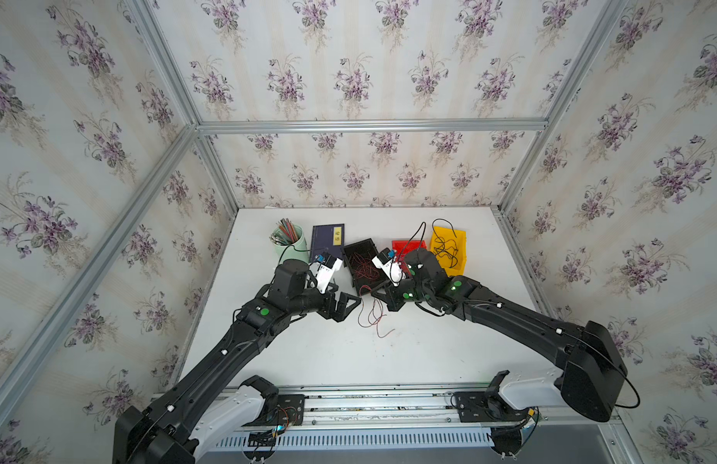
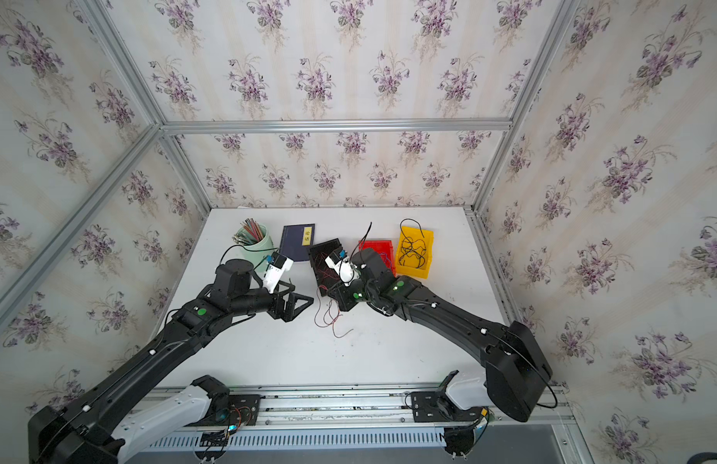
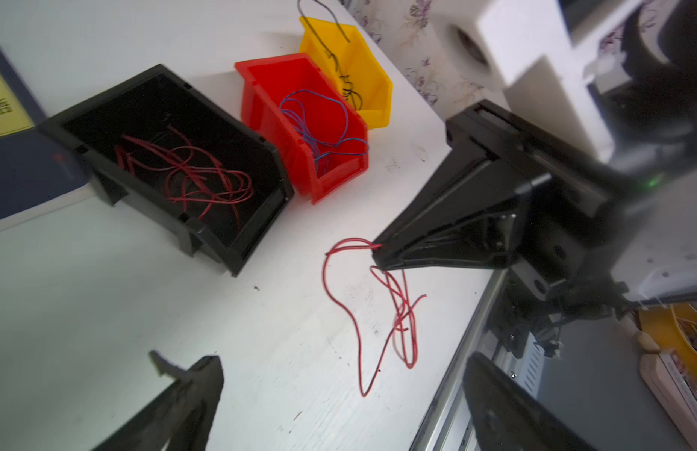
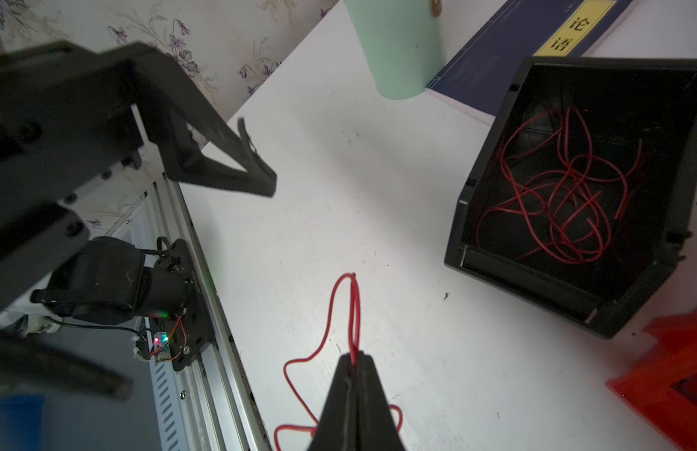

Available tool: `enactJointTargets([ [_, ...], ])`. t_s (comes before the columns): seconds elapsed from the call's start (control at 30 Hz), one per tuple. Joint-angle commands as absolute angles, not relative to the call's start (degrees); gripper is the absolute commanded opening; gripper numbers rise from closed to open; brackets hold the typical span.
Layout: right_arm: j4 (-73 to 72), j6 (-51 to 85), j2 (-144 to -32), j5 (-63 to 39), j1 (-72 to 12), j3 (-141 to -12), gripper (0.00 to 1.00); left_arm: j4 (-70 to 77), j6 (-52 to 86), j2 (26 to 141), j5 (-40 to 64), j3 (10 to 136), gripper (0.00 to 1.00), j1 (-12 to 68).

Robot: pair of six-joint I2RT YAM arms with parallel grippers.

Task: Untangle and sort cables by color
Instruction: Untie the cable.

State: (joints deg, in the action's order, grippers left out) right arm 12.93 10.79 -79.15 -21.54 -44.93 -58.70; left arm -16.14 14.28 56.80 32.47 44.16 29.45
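Note:
A bundle of loose red cables (image 1: pixel 372 317) (image 2: pixel 328 317) trails on the white table in front of the bins. My right gripper (image 4: pixel 352 358) (image 1: pixel 372 293) is shut on a loop of these red cables (image 4: pixel 354 312), its closed tip (image 3: pixel 378 257) well above the table. My left gripper (image 1: pixel 351 308) (image 3: pixel 345 357) stands open and holds nothing, hovering just left of the bundle (image 3: pixel 402 312). More red cables (image 3: pixel 190 175) fill the black bin (image 1: pixel 359 246). Blue cables (image 3: pixel 323 125) lie in the red bin (image 3: pixel 269 64). Black cables (image 1: pixel 445 249) lie in the yellow bin (image 1: pixel 459 237).
A green cup of pencils (image 1: pixel 288 241) and a dark blue book (image 1: pixel 326 239) sit at the back left, next to the black bin. An aluminium rail (image 1: pixel 369 395) runs along the table's front edge. One black cable arches out over the yellow bin's back rim.

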Motion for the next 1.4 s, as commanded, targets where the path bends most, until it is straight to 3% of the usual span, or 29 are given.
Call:
enactJointTargets([
  [0.0, 16.32, 13.93, -79.1, -20.91, -44.78, -62.02, 0.0, -7.97, 14.68, 58.58, 34.9, 43.83, 0.99, 32.71],
  [0.17, 16.99, 16.65, -78.02, -20.61, -44.83, -65.34, 0.0, -6.93, 15.24, 61.69, 31.39, 44.58, 1.0, 36.05],
  [0.47, 17.09, 18.76, -76.55, -21.63, -44.84, -67.44, 0.0, -8.19, 14.96, 66.61, 26.31, 47.96, 0.84, 36.45],
  [0.5, 17.05, 18.93, -76.55, -21.57, -44.82, -67.34, 0.0, -7.45, 15.04, 67.21, 26.7, 47.99, 0.77, 36.52],
  [0.6, 16.96, 18.99, -76.73, -21.09, -44.82, -67.32, 0.0, -7.33, 15.61, 68.87, 27.11, 48.85, 0.36, 36.48],
  [0.67, 17.03, 18.68, -76.97, -20.71, -44.8, -67.35, 0.0, -7.37, 15.8, 69.31, 27.39, 49.05, 0.23, 36.47],
  [1.0, 19.42, 18.75, -78.4, -15.11, -41.38, -65.43, 0.0, -9.92, 14.16, 65.43, 27.87, 48.13, 0.24, 36.39],
  [1.17, 18.06, 19.56, -76.93, -15.35, -37.78, -64.87, 0.0, -11.87, 14.04, 64.82, 27.07, 46.94, 0.05, 36.04],
  [1.37, 17.93, 18.96, -77.25, -17.12, -36.7, -66.26, 0.0, -11.89, 14.02, 66.82, 26.47, 47.71, 0.03, 35.85],
])
